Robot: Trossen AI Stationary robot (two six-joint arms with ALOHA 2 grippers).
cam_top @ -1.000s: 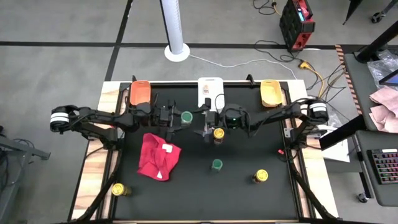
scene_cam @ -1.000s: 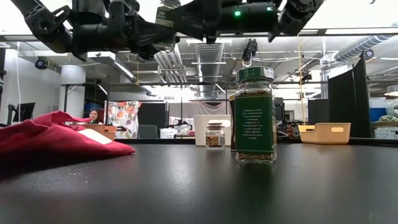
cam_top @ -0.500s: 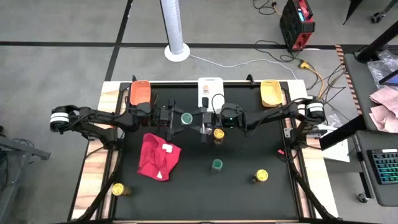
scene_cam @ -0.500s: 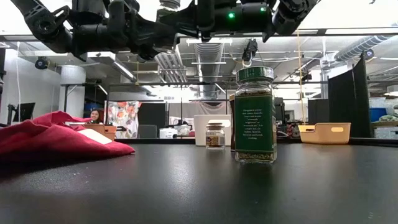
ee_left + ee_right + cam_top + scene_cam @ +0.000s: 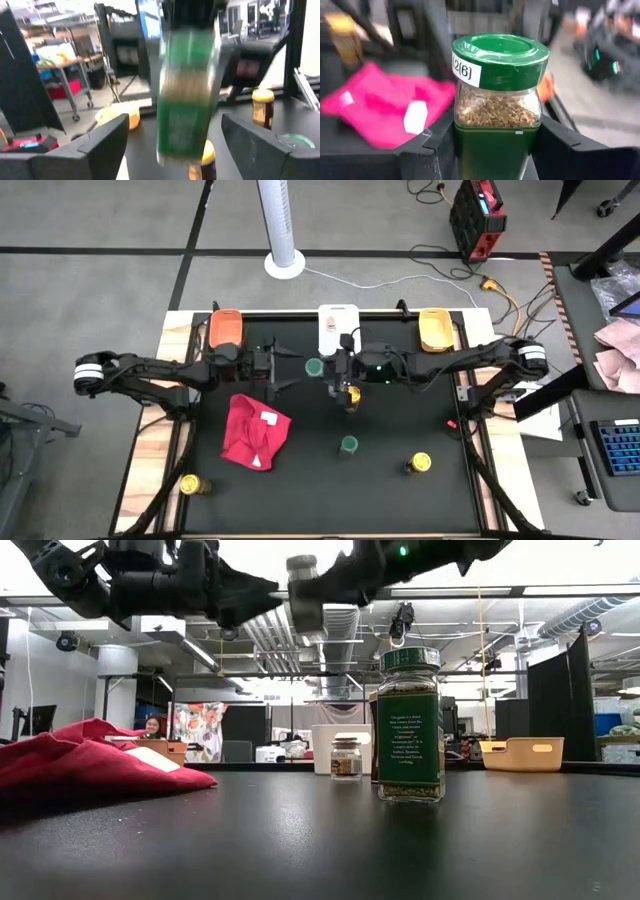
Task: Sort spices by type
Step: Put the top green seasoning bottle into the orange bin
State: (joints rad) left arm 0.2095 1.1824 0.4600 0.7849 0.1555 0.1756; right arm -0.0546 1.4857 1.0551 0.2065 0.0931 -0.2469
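A green-lidded spice jar (image 5: 314, 367) hangs in the air over the table's far middle, in my right gripper (image 5: 328, 370), which is shut on it. My left gripper (image 5: 291, 373) is open just to the jar's left; in its wrist view the blurred jar (image 5: 187, 95) stands ahead between its fingers, untouched. A yellow-lidded jar (image 5: 351, 395) stands under the right arm. A green-lidded jar (image 5: 348, 444) and two yellow-lidded jars (image 5: 419, 464) (image 5: 190, 484) stand nearer the near edge. My right gripper pinches the green-lidded jar by its lower body (image 5: 495, 150), on the green label, one finger (image 5: 432, 150) on each side. The fingers come level from the table's right. The jar is lifted clear, lid up, slightly tilted in the low view (image 5: 303, 580).
A crumpled red cloth (image 5: 255, 430) lies left of centre. Orange (image 5: 226, 328), white (image 5: 338, 325) and yellow (image 5: 434, 328) bins line the far edge. Bare black table (image 5: 300, 500) stretches along the near side.
The green-lidded jar has shifted a little toward the table's right, carried by my right gripper, which has moved toward the far edge and turned. In the low view the jar now shows tilted beside the left gripper.
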